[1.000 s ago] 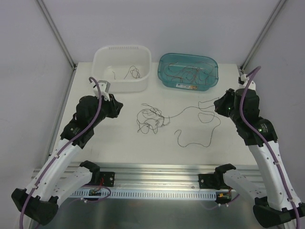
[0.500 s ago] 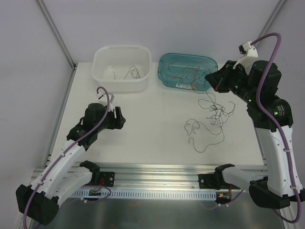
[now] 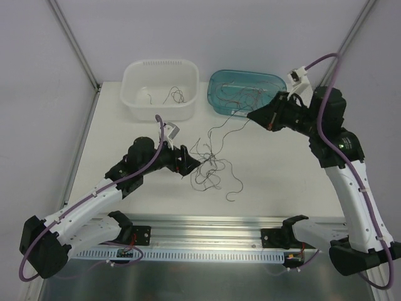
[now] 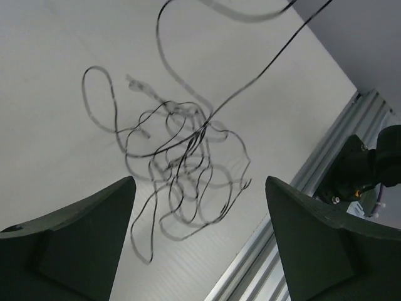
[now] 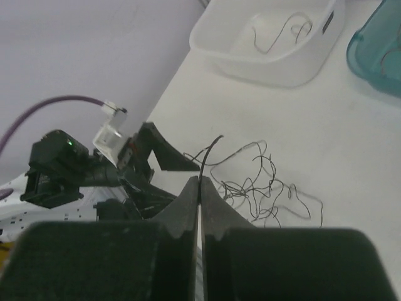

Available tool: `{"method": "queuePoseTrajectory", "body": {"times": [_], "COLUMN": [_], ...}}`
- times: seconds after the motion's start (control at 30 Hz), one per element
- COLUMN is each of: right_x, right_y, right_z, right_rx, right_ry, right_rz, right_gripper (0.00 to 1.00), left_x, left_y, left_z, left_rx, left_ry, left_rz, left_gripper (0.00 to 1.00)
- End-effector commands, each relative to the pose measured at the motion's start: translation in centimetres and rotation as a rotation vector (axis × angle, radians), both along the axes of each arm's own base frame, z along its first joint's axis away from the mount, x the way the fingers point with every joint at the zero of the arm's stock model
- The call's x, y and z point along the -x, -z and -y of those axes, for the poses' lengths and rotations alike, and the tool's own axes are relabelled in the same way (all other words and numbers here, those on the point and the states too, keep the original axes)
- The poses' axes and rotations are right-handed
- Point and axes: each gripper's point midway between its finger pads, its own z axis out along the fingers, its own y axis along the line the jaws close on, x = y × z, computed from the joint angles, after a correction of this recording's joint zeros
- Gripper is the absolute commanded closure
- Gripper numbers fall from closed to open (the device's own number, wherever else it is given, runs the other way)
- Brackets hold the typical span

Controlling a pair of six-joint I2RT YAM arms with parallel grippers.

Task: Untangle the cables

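nearest me, my left gripper (image 3: 190, 164) is held well above the table (image 3: 276, 188) with its fingers spread wide and nothing between them. just beside its tips is the knotted clump of cables (image 3: 210, 169); i can't tell how much of it rests on the surface. one of the cables climbs from the clump to my right gripper (image 3: 253, 116), raised and pinching it tight. farthest back, more thin wires lie in the white basin (image 3: 160, 63) and the teal bin (image 3: 246, 73).
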Motion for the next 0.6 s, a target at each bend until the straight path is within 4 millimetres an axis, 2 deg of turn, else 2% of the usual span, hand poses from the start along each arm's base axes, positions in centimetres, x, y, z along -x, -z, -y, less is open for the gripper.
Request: {"method": "queuePoseTrajectory", "body": {"times": [0.0, 0.03, 0.17, 0.33, 0.57], "right_x": [0.6, 0.9, 2.0, 3.0, 3.5], "right_y": [3.1, 5.5, 8.9, 8.6, 7.2], "right_z": [-2.6, -3.6, -5.9, -8.2, -9.1], "right_rx": [-0.023, 0.003, 0.079, 0.088, 0.069], "right_ry": [-0.127, -0.163, -0.218, -0.273, -0.294], "right_rz": [-0.07, -0.118, -0.149, -0.132, -0.104], "right_gripper": [0.99, 0.99, 0.99, 0.99, 0.99], "left_x": [0.2, 0.4, 0.9, 1.2, 1.3], "left_y": [-5.0, -5.6, -6.1, -6.0, -5.7], "left_z": [1.4, 1.6, 2.2, 3.7, 6.1], "left_rx": [0.136, 0.152, 0.148, 0.124, 0.093], "left_ry": [0.071, 0.084, 0.147, 0.215, 0.278], "left_rz": [0.185, 0.214, 0.259, 0.308, 0.352], "left_gripper": [0.14, 0.14, 0.13, 0.12, 0.13]}}
